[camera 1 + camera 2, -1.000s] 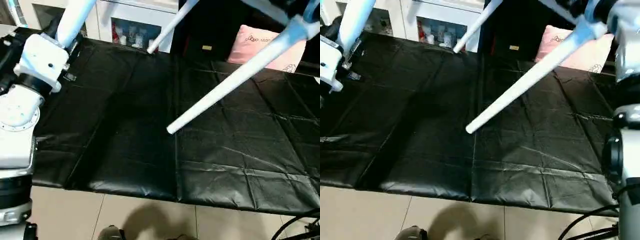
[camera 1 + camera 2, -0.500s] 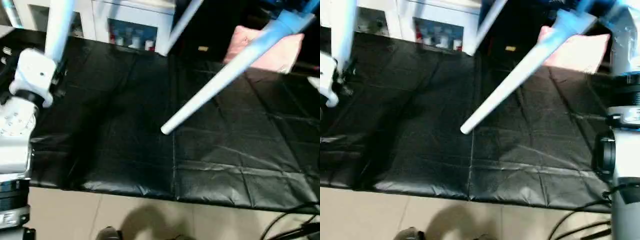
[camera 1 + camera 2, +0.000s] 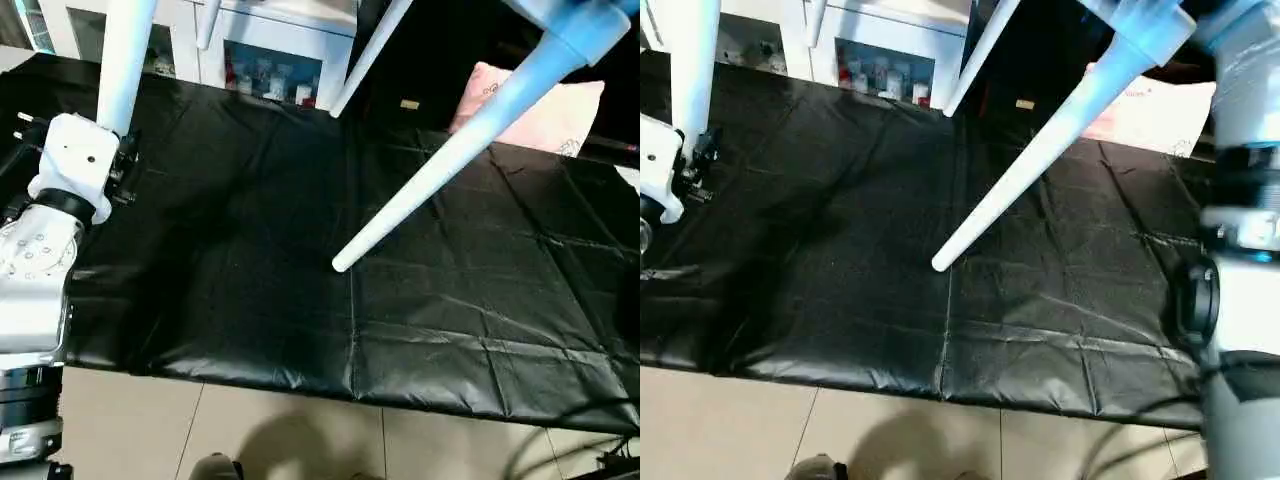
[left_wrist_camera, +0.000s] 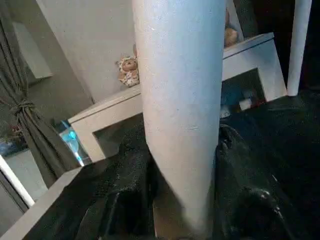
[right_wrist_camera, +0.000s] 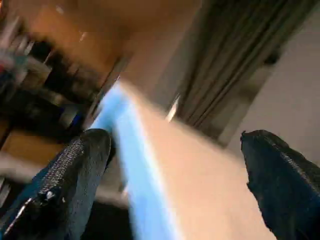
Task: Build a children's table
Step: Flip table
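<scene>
Table legs are already seated in the tabletop, which the robot holds up above the black sheet (image 3: pixel 250 250); what shows of the top is a pale corner (image 3: pixel 575 15) above the near leg.

The left gripper (image 4: pixel 182 165) pinches the left leg (image 4: pixel 180 100), its two black fingers (image 4: pixel 125 190) pressed against either side of the thick white shaft. Out from that grip, this leg rises steeply past the left wrist housing (image 3: pixel 75 165). The right gripper (image 5: pixel 175 165) has its fingers (image 5: pixel 70 175) spread wide on either side of a pale blurred slab, probably the tabletop edge; whether the pads touch it I cannot tell.

Right of the left leg, the near leg (image 3: pixel 450 155) slants down with its tip resting on the sheet by the centre seam. Beyond it a third leg (image 3: pixel 365 55) points toward the white cabinet (image 3: pixel 270 60), and a short fourth one (image 3: pixel 207 22) shows at the cabinet's top. The pink pillow (image 3: pixel 530 105) lies behind the near leg.

To finish well, the table should be turned so all four tips meet the sheet together. Keep the left pinch firm, turn slowly, and hold the swinging near leg away from the pillow and cabinet.
</scene>
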Motion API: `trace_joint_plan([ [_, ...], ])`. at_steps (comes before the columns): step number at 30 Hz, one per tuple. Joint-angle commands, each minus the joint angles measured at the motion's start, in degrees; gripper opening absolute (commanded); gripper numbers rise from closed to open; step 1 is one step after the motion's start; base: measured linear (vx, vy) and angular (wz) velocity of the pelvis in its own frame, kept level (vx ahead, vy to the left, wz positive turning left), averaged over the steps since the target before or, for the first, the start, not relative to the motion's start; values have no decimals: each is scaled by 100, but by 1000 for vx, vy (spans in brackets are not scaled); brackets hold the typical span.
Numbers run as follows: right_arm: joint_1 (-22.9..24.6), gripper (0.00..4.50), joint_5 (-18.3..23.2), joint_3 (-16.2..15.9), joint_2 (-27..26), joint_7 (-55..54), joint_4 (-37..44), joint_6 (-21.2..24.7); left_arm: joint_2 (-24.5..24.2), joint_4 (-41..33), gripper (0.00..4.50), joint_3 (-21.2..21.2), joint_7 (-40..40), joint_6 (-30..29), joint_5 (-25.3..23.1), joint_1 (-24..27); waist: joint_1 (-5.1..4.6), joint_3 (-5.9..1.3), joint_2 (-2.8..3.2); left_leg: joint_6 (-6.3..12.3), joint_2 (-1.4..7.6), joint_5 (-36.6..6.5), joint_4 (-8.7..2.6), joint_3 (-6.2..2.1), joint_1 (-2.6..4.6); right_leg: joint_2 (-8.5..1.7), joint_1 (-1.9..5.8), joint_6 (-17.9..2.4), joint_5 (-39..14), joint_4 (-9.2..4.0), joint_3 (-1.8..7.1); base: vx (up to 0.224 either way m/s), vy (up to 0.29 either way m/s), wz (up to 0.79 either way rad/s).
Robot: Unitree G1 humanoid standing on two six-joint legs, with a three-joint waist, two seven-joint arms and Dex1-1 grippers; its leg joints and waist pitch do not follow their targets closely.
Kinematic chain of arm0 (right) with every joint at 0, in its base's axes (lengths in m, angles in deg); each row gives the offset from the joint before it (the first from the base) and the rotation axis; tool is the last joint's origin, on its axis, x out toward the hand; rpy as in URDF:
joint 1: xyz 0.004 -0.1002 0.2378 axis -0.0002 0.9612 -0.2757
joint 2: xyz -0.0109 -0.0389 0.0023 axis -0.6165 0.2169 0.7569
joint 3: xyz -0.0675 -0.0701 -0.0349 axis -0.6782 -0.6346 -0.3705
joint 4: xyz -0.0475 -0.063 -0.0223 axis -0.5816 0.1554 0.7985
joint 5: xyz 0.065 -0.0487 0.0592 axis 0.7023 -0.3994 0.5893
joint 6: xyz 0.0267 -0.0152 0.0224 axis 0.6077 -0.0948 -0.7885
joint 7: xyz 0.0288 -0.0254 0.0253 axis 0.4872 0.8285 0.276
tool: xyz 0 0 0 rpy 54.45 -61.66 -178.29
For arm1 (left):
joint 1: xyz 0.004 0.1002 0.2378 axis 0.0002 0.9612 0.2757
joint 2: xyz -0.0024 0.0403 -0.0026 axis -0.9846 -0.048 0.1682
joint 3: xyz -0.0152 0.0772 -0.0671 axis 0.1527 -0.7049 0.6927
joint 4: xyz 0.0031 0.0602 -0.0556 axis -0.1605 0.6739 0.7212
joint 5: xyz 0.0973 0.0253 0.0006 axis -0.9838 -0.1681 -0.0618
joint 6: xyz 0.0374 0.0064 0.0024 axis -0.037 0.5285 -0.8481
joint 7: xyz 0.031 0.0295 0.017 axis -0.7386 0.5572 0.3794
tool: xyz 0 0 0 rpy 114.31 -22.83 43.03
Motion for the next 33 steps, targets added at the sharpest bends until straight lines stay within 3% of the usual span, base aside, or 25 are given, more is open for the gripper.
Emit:
trace_joint_plan([
  [1,-131,450,381,545,201,-422,-213,224,-79,148,148,-218,98,41,-152,154,-16,-370,175,-435,250,-1819,-434,-139,276,-465,80,-1008,-1173,-500,245,0,0,0],
  [5,26,450,590,851,404,-605,-190,436,-93,216,148,-225,85,99,-146,200,15,-371,181,-461,243,-1791,-435,-137,260,-464,96,-938,-1161,-500,239,0,0,0],
  [6,292,450,752,1051,539,-603,-76,680,-100,253,148,-241,88,126,-154,225,26,-368,167,-434,239,-1750,-434,-128,263,-466,107,-904,-1125,-520,244,0,0,0],
  [9,619,450,845,1228,640,-632,-1,843,-97,288,148,-257,91,148,-163,239,42,-374,150,-434,235,-1732,-435,-125,272,-469,119,-871,-1176,-533,237,0,0,0],
  [10,914,450,966,1368,709,-600,41,1057,-102,317,148,-280,99,163,-179,249,50,-367,143,-435,236,-1746,-440,-129,274,-480,122,-853,-1281,-550,237,0,0,0],
  [11,1235,450,1163,1513,745,-444,127,1304,-103,339,148,-292,101,175,-187,254,78,-375,203,-458,250,-1721,-443,-141,292,-493,118,-841,-1240,-545,242,0,0,0],
  [12,1540,450,1357,1661,754,-306,214,1518,-99,359,148,-298,106,183,-185,256,94,-396,166,-413,251,-1624,-447,-130,304,-481,161,-814,-1043,-561,245,0,0,0],
  [14,2286,450,1656,2041,684,-192,319,1777,-117,437,148,-328,130,239,-194,247,84,-377,188,-431,253,-1793,-482,-148,337,-474,154,-831,-1184,-590,216,0,0,0],
  [16,2514,450,1650,2079,668,-143,334,1797,-123,464,148,-333,135,254,-194,242,60,-401,159,-505,258,-1913,-487,-172,346,-500,176,-859,-1376,-596,194,0,0,0],
  [17,2744,450,1596,2052,661,-89,375,1793,-132,492,148,-339,135,269,-189,237,63,-410,119,-485,256,-1843,-485,-167,327,-503,196,-846,-1391,-603,188,0,0,0],
  [19,3252,450,1473,1964,590,-34,506,1778,-160,570,148,-355,144,305,-181,230,82,-399,193,-452,263,-1801,-486,-167,341,-538,168,-873,-1380,-614,202,0,0,0],
  [21,3915,450,1413,1770,412,34,814,1870,-190,639,148,-371,160,342,-170,237,79,-384,182,-436,264,-1927,-503,-169,347,-534,161,-820,-1481,-655,197,0,0,0],
  [22,4009,450,1397,1722,383,38,875,1883,-193,649,148,-376,162,349,-169,238,60,-376,180,-450,266,-2047,-518,-185,356,-538,151,-811,-1632,-658,190,0,0,0],
  [23,4448,450,1300,1444,223,25,1167,1959,-207,707,148,-396,170,384,-164,241,57,-384,167,-462,261,-2060,-513,-188,351,-542,159,-792,-1693,-664,187,0,0,0],
  [24,4550,450,1232,1328,174,11,1244,1963,-207,724,148,-399,171,395,-163,239,76,-382,204,-472,261,-2068,-519,-198,356,-549,161,-762,-1721,-673,189,0,0,0],
  [25,4736,450,1055,1065,64,-13,1372,1926,-204,763,148,-408,173,417,-162,233,56,-368,193,-475,263,-2177,-537,-205,362,-546,140,-741,-1836,-687,185,0,0,0],
  [28,4881,450,683,580,-151,-114,1341,1771,-195,832,148,-430,176,453,-163,220,29,-381,196,-563,273,-2269,-547,-238,339,-580,160,-738,-2003,-678,154,0,0,0],
  [29,4882,450,661,553,-164,-119,1332,1760,-194,834,148,-431,176,455,-163,220,33,-369,218,-585,279,-2377,-552,-235,369,-594,133,-739,-2074,-699,138,0,0,0],
  [30,4854,450,274,166,-345,-279,1117,1557,-188,864,148,-449,178,476,-168,225,37,-364,206,-623,287,-2504,-544,-234,403,-602,99,-736,-2144,-711,134,0,0,0],
  [32,4787,450,-161,-130,-511,-514,858,1209,-188,886,148,-467,179,498,-164,232,18,-321,223,-705,270,-2810,-536,-238,437,-621,36,-688,-2505,-760,131,0,0,0],
  [33,4702,450,-293,-213,-608,-623,671,1111,-186,892,148,-473,181,504,-161,238,7,-331,231,-734,264,-2954,-534,-263,462,-633,50,-652,-2704,-777,123,0,0,0],
])
